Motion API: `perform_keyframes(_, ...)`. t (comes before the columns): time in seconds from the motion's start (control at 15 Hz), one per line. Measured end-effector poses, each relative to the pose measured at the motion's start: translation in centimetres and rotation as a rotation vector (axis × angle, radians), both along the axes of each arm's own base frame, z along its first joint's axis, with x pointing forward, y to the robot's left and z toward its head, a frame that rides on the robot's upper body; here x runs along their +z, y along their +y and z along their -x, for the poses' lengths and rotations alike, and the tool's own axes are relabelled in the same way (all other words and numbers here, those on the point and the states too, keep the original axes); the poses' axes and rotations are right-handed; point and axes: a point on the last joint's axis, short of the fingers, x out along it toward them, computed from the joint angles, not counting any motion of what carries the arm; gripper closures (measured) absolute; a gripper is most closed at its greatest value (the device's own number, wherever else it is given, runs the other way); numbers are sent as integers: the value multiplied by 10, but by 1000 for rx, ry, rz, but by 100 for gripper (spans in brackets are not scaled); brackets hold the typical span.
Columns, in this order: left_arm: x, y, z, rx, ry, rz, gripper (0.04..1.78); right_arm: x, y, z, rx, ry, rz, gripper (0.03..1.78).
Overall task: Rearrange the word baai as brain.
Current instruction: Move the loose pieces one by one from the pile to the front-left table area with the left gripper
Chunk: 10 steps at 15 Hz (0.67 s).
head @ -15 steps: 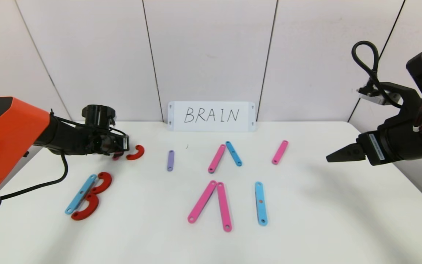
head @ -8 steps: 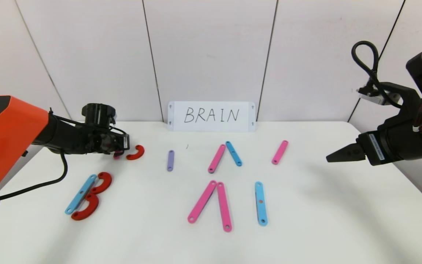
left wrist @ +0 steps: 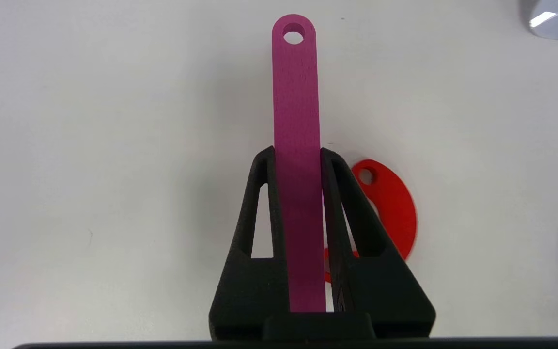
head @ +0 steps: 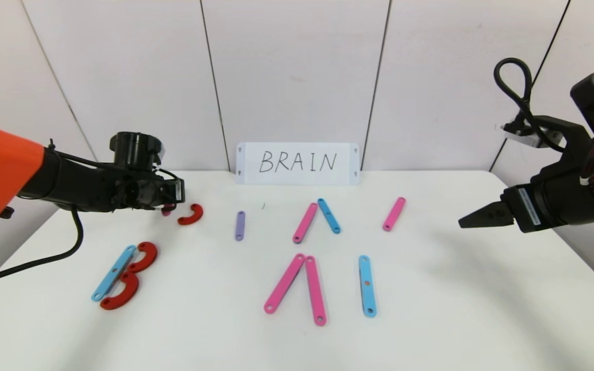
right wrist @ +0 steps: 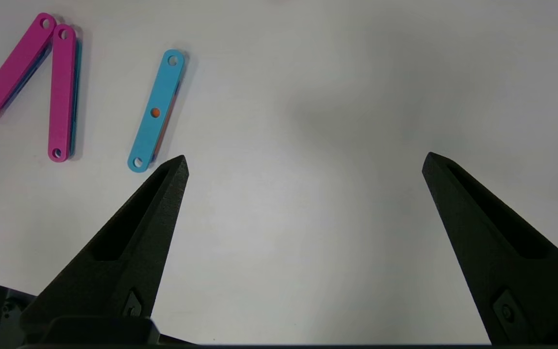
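You had the left claw (left wrist: 298,155) pinched on a pink strip (left wrist: 296,92) at ten o'clock on the surface (head: 431,309), beside a loose red curve (head: 191,215), the right claw (right wrist: 303,165) spread idle at three o'clock, and the B (head: 124,275) and the I looked finished.

1 legible text found: the word "BRAIN", handwritten in black capital letters on a white card (head: 297,163) standing upright against the wall at the far edge of the table (head: 431,309). A small label on the right gripper (head: 475,216) housing carries print too small to read.
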Motion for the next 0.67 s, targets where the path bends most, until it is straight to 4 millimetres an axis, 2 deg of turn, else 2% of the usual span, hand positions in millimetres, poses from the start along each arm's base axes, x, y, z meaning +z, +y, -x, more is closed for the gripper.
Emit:
perform_keyframes(0.33,21,-16,43,-44,-2,7,155,2,1,3,7,-9,-1,11)
perform_keyframes(0.67,13,-25,97,-83,78,3,155,3,3,7,18,-12,-1,11)
